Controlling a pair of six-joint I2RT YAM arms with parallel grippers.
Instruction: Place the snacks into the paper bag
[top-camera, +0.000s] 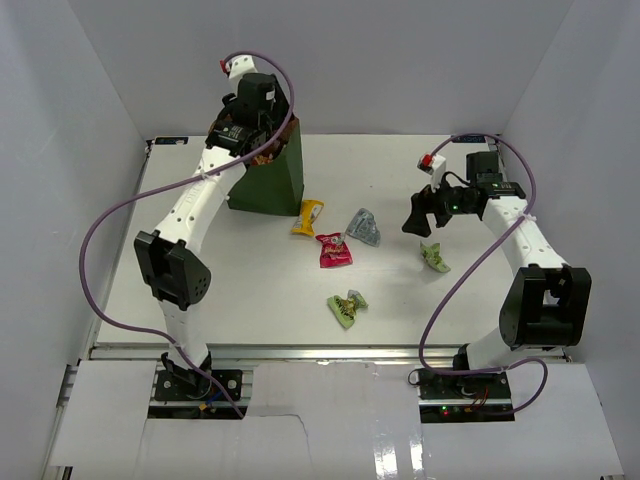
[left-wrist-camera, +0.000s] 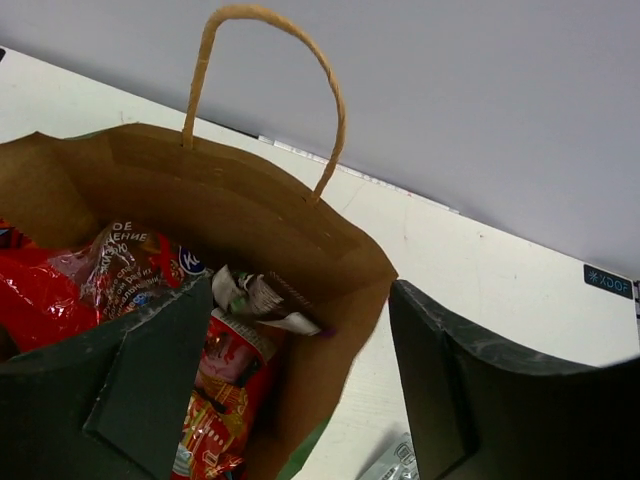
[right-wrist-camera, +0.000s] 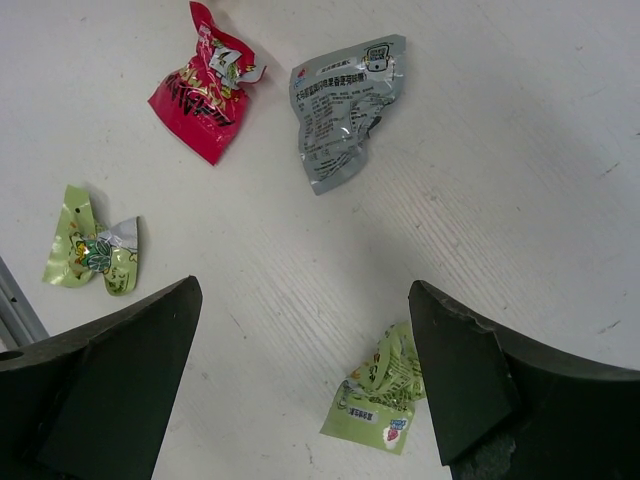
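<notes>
The paper bag stands upright at the back left, dark green outside. My left gripper hovers over its mouth, open and empty. In the left wrist view the left gripper spans the bag's far right corner. Inside lie a large red bag, a brown packet and a red-orange packet. My right gripper hangs open above a light green packet. In the right wrist view the right gripper stands over that packet, which lies by the right finger.
Loose on the table are a yellow packet, a silver-grey one, a pink one and a second light green one. White walls enclose the table on three sides.
</notes>
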